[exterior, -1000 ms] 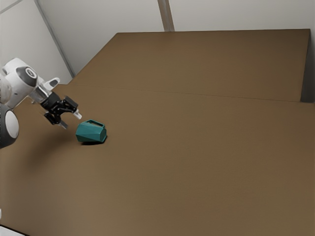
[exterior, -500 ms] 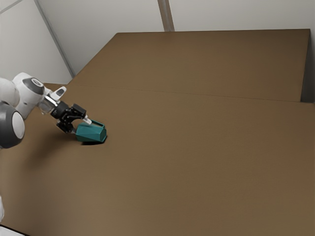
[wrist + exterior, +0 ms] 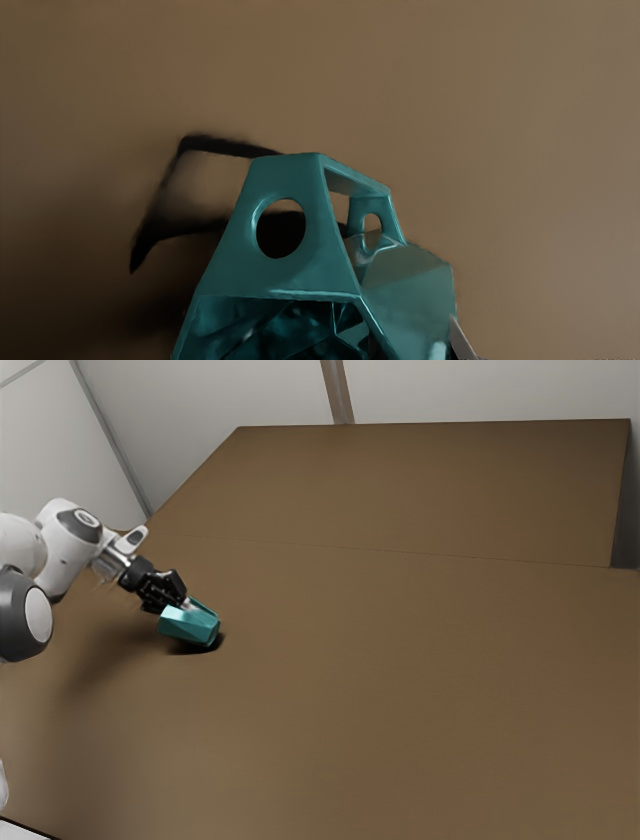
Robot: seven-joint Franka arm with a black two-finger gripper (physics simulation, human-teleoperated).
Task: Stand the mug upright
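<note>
Workpiece: one teal, faceted, glossy mug point(image 3: 188, 625) with an angular handle point(image 3: 290, 172) pierced by round holes. In the exterior view, the mug was located at 9 o'clock from the centre of the brown, smooth tabletop point(image 3: 400, 690). It was not upright: it lay on its side at a tilt, with its open end point(image 3: 280, 325) raised and facing 10 o'clock, its base lower and facing 4 o'clock, and the handle uppermost. A dark shadow point(image 3: 200, 648) fell on the tabletop below it, toward 5 o'clock. Whether the base touched the tabletop could not be told.

Tool: the white and grey robot arm point(image 3: 68, 550) entered from 9 o'clock and ended in a black gripper point(image 3: 178, 605). The jaws were pinching the mug near its open end. In the wrist view, one pale fingertip point(image 3: 462, 341) bore against the mug's outer wall; the opposite contact was hidden. The open end faced the gripper.

Surroundings: a pale wall point(image 3: 220, 395) stood beyond the tabletop at 12 o'clock, crossed by a brown vertical strip point(image 3: 338, 390).
</note>
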